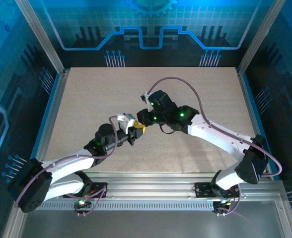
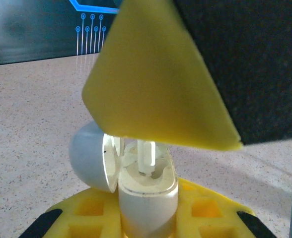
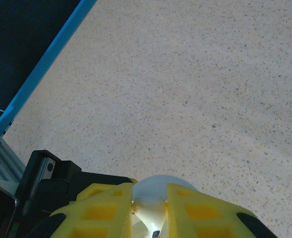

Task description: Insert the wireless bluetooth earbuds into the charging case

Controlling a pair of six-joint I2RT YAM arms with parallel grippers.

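Speckled beige tabletop (image 1: 86, 99) spreads under both arms, and in the overhead frame I see the left gripper (image 1: 136, 130) and right gripper (image 1: 142, 123) meeting tip to tip near the centre. On my left wrist feed the left one's yellow fingers (image 2: 86, 218) are pressed in on the charging case (image 2: 148, 196), which stands upright at bottom centre. Its lid (image 2: 89, 156) hangs open to the left. One earbud (image 2: 146, 156) stands stem-down in a socket of the case, its upper end hidden behind a broad yellow finger of the right gripper. On the right wrist feed that gripper's fingers (image 3: 101, 210) sit nearly together at lower centre, pinching a small white piece that I take for that earbud.

Along the top of the overhead frame runs a blue wall panel (image 1: 146, 29) printed with circuit lines. A ribbed aluminium rail (image 1: 151, 191) crosses the bottom.

Case and lid are smooth, glossy white, rounded like a pebble. The fingers are matte yellow with square recesses. The tabletop looks grainy.
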